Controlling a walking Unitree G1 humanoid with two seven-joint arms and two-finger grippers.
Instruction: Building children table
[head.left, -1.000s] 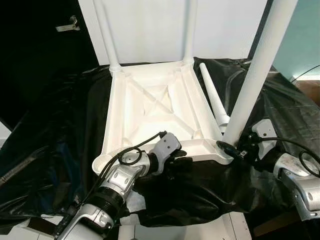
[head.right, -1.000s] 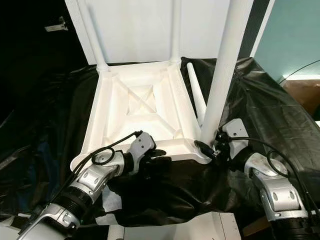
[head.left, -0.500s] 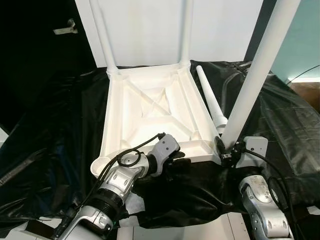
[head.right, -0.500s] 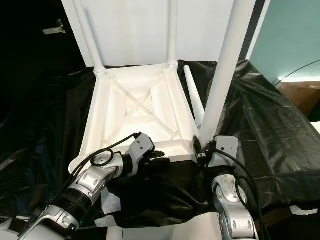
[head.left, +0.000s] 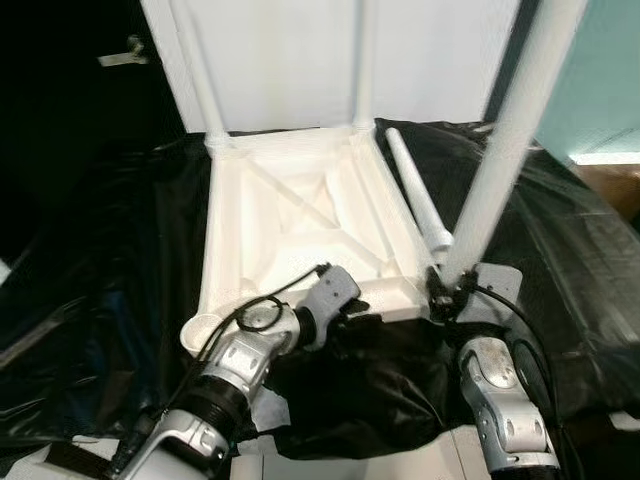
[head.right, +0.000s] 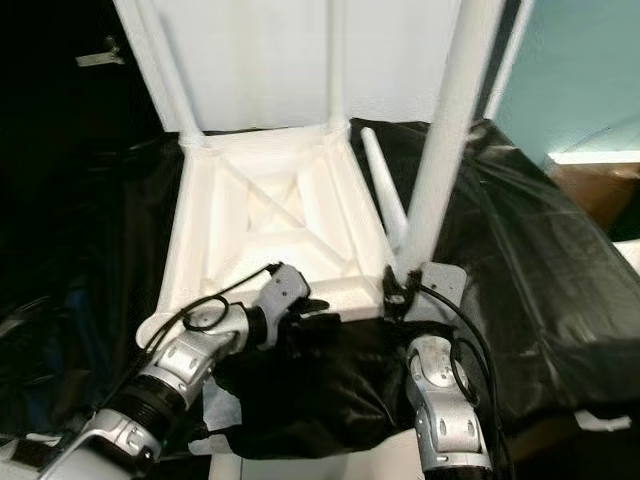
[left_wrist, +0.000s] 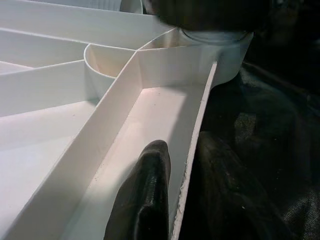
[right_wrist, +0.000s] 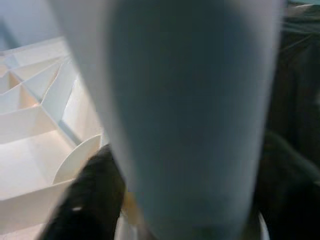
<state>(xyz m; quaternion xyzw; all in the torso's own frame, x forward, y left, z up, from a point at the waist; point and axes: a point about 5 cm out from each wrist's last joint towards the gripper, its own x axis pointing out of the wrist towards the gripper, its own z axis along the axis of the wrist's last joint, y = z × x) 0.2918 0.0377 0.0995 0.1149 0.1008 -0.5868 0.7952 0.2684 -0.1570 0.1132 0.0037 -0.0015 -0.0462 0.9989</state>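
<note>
A white plastic table top (head.left: 300, 215) lies upside down on a black sheet. Two legs (head.left: 195, 70) stand in its far corners. A third leg (head.left: 495, 170) stands in the near right corner, leaning slightly right. My right gripper (head.left: 447, 292) is shut on this leg's base; in the right wrist view the leg (right_wrist: 190, 115) stands between a black finger (right_wrist: 90, 200) and a dark one. My left gripper (head.left: 355, 315) is shut on the table's near rim (left_wrist: 195, 145), one finger (left_wrist: 145, 195) inside it. The near left socket (head.left: 200, 330) holds nothing.
A loose white leg (head.left: 412, 205) lies on the black sheet (head.left: 120, 250) just right of the table top. A white panel (head.left: 290, 60) rises behind. A brown surface (head.left: 615, 185) lies at the far right. A white edge (head.left: 350, 465) runs along the bottom.
My right arm has swung in from the right and now reaches up from below the leg, still holding its base. The left gripper has stayed on the rim.
</note>
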